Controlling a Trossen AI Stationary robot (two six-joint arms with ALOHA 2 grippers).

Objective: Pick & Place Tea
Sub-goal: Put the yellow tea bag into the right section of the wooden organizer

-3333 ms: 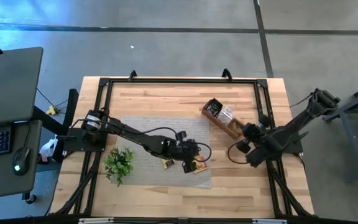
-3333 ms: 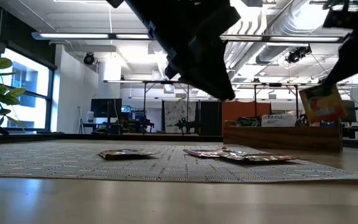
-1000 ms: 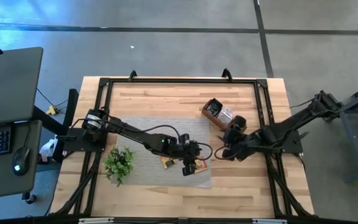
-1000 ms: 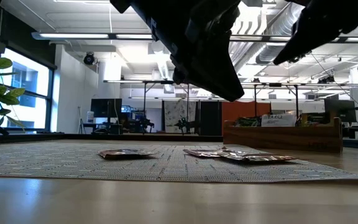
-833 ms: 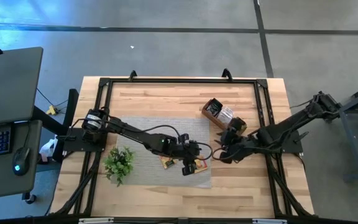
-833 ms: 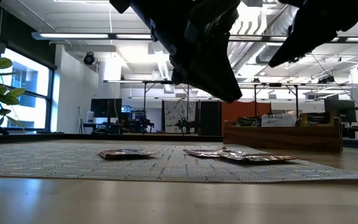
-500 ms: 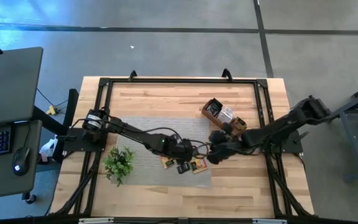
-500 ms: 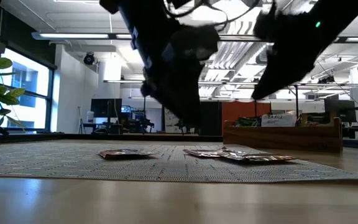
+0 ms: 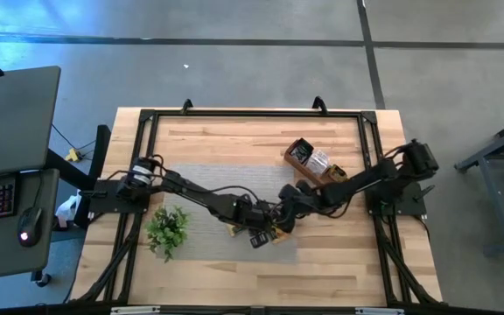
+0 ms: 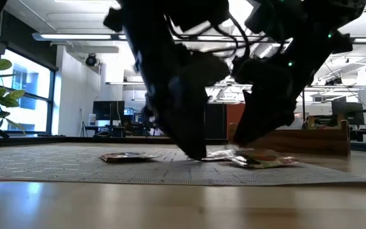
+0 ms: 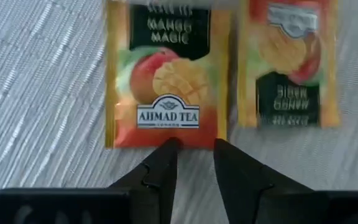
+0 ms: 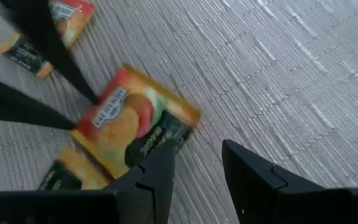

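Both grippers have dropped onto the tea sachets (image 11: 166,81) lying on the grey mat (image 9: 199,179) near the tabletop's (image 9: 234,140) front edge; left gripper (image 11: 194,155) and right gripper (image 12: 197,165) fingers stand apart, empty.

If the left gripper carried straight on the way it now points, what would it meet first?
Most likely the mango tea sachet lying flat on the grey mat. The left gripper has its jaws slightly apart just short of that sachet's near edge, though how high it sits is unclear.
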